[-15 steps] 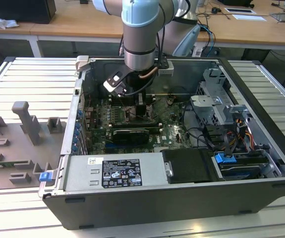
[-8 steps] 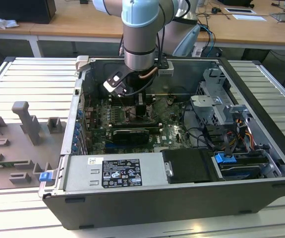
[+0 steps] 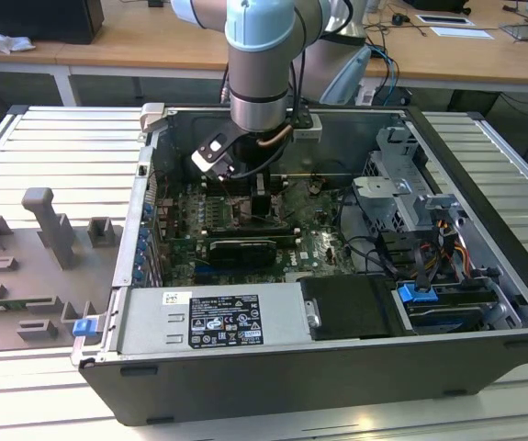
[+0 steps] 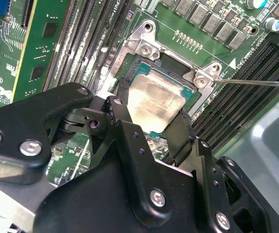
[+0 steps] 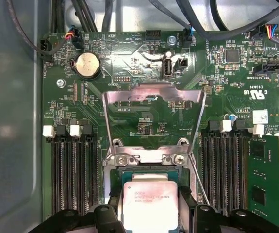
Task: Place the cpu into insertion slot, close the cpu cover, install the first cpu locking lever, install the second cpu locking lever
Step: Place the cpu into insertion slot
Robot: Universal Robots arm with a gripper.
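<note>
The cpu [image 5: 150, 203], a pale silver-beige square chip, sits low over the insertion slot [image 5: 129, 174] on the green board. My gripper [image 5: 150, 216] is shut on it, one black finger against each of two opposite sides. In the second wrist view the same cpu [image 4: 154, 99] lies between the fingers [image 4: 179, 130] within the dark socket frame [image 4: 138, 67]; I cannot tell whether it is fully seated. The cpu cover [image 5: 154, 94], a thin silver frame, stands swung up and open behind the socket. A thin wire locking lever [image 5: 197, 180] stands off to one side. In the exterior view the gripper [image 3: 259, 197] reaches down into the case.
Black memory slots [image 5: 76, 174] flank the socket, and a green memory module [image 5: 258, 187] fills one. A coin cell [image 5: 87, 64] and cables lie beyond the cover. The open computer case [image 3: 484, 147] holds a power supply [image 3: 208, 317] and drive cage [image 3: 401, 188]. Grey fixtures [image 3: 48, 234] stand at the exterior view's left.
</note>
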